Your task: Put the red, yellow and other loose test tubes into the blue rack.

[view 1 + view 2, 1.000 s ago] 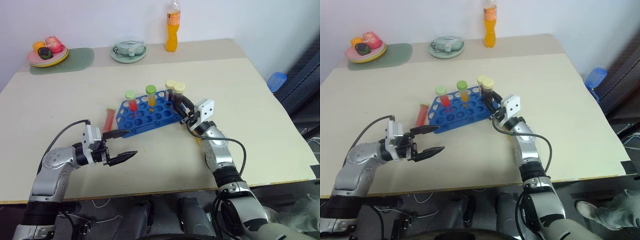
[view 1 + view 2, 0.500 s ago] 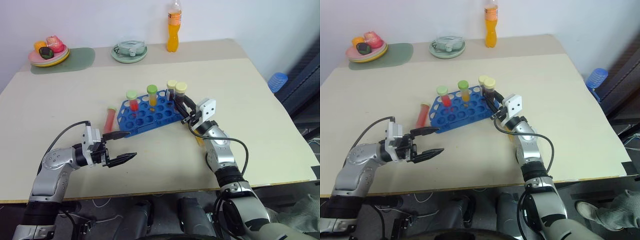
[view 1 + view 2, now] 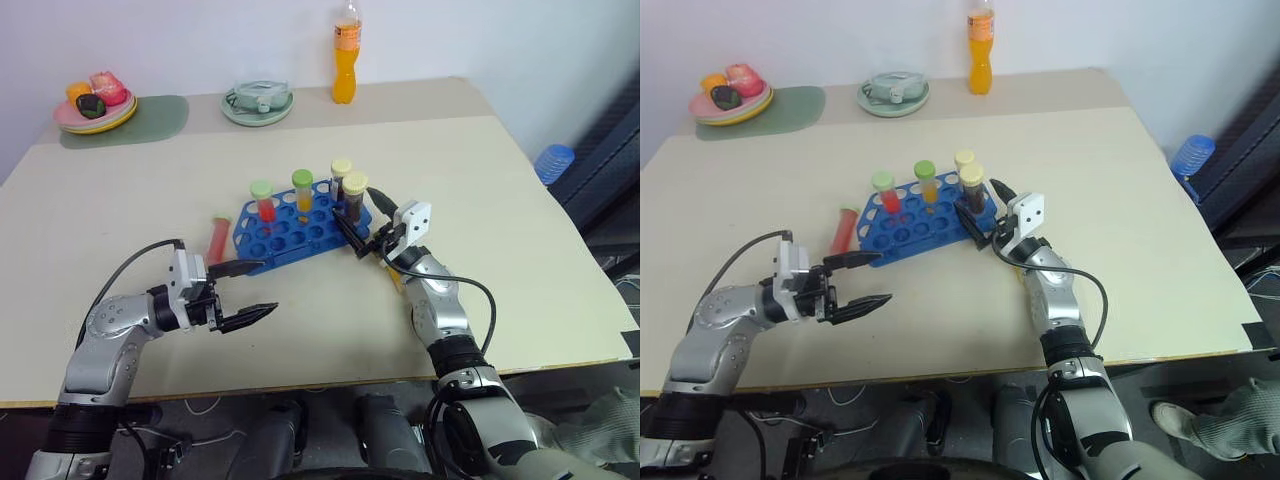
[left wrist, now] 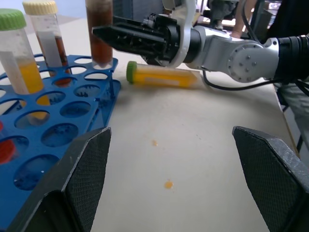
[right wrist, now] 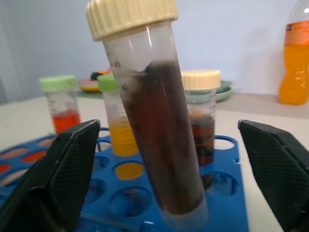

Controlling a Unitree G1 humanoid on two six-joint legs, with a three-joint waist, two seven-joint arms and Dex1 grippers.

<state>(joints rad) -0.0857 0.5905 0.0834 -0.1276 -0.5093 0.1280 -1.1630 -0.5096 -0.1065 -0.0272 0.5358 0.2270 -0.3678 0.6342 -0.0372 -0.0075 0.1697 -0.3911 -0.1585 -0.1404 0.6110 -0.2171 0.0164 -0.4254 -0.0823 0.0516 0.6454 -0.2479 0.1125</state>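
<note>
While the blue rack [image 3: 300,228] is sitting mid-table holding four tubes, the right gripper [image 3: 359,220] is resting wide open around the brown tube [image 3: 354,195] at the rack's three o'clock, letting it stand alone. The left gripper [image 3: 243,292] is waiting open at seven o'clock. A red tube [image 3: 219,238] is lying at nine o'clock, a yellow tube [image 4: 161,76] beneath the right arm.

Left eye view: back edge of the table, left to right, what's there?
Plate of fruit on a green mat → bowl → orange drink bottle.
</note>
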